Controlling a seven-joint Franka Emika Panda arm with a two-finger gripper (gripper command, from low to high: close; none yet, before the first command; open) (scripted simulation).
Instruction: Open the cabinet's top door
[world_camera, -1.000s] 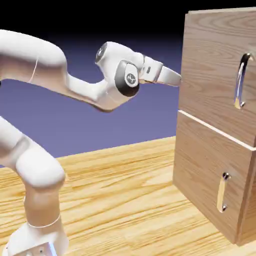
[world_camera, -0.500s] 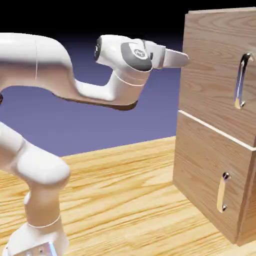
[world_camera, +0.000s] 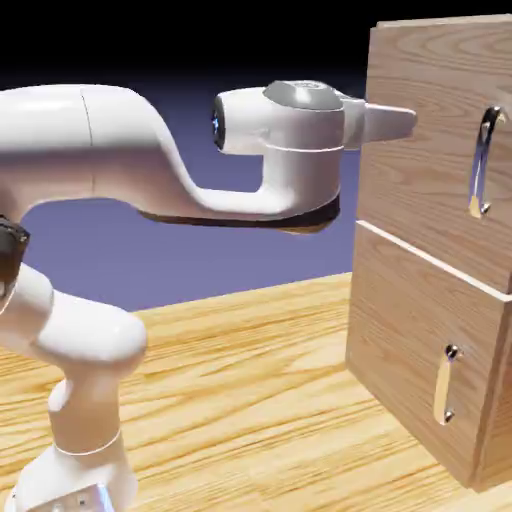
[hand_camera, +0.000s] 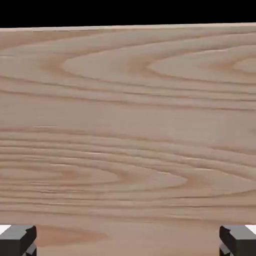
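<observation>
The cabinet (world_camera: 430, 50) stands at the exterior view's right, light-brown wood grain with two stacked panels. The top door (world_camera: 425, 200) is shut and bears a long curved silver handle (world_camera: 483, 165) near its right side. My gripper (world_camera: 405, 122) is level with the upper part of that door, pointing at it, well left of the handle. How near it is to the wood I cannot tell. In the hand view the top door's wood (hand_camera: 128, 125) fills the picture. My gripper (hand_camera: 128, 241) is open, its fingertips (hand_camera: 17, 240) far apart with nothing between them. The handle does not show there.
Below the top door sits a shorter lower panel (world_camera: 400, 340) with a small metal handle (world_camera: 445, 385). The cabinet rests on a wooden table (world_camera: 250, 400). My arm's base stands at the lower left (world_camera: 80, 480).
The hand has risen and swung to the right toward the cabinet, levelling out to point at the top door. The jaws stayed open.
</observation>
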